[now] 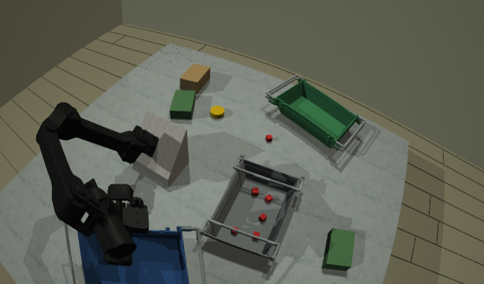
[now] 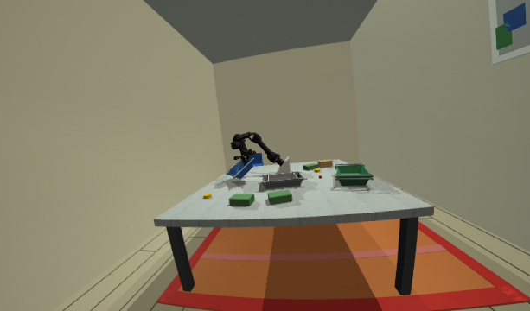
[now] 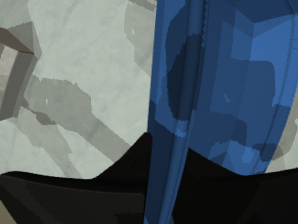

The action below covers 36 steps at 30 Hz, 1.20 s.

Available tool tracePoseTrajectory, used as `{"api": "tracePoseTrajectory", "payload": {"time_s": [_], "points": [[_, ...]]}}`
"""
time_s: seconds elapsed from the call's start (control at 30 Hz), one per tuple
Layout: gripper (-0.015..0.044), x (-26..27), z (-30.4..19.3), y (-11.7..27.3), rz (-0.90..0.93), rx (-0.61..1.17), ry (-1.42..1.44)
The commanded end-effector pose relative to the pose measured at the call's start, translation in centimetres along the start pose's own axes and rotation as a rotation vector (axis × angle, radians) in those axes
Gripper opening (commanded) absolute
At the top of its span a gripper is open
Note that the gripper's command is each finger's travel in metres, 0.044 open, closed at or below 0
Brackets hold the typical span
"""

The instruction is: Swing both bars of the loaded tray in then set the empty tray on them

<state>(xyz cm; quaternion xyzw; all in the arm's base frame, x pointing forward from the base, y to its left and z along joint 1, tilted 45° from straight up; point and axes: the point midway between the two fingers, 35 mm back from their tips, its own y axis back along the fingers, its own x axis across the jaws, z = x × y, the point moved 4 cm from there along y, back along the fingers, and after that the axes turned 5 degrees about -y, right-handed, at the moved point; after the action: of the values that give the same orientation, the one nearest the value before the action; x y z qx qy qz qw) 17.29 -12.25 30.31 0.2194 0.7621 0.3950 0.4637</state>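
Note:
The grey loaded tray [image 1: 245,209] [image 2: 283,183] stands on the table with several small red blocks inside. Its far wire bar [image 1: 267,178] and near wire bar [image 1: 245,233] lie inward across its top, one near each end. My gripper [image 3: 153,139] is shut on a wall of the empty blue tray [image 1: 163,248] [image 2: 245,169] [image 3: 240,75]. The blue tray hangs tilted above the table, to the left of the grey tray in the top and exterior views, with its wire bars out over its ends. Its lower part is cut off in the top view. The fingertips are hard to make out in the top and exterior views.
A pale wedge [image 1: 179,158] stands between arm and grey tray. A green tray [image 1: 320,114] [image 2: 353,178] stands at the far right. Green blocks [image 1: 339,249] [image 1: 182,104], an orange block [image 1: 195,75], a yellow disc [image 1: 217,111] and a stray red block [image 1: 268,138] lie around.

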Motion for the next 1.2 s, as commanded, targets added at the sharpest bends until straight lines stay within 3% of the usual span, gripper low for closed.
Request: {"api": "tracePoseTrajectory", "payload": {"time_s": [0.0,1.17], "points": [[0.0000,-0.2,1.5,0.3,-0.007,-0.013,0.040],[0.0000,5.0,16.2,0.1,0.017,0.020,0.472]]}}
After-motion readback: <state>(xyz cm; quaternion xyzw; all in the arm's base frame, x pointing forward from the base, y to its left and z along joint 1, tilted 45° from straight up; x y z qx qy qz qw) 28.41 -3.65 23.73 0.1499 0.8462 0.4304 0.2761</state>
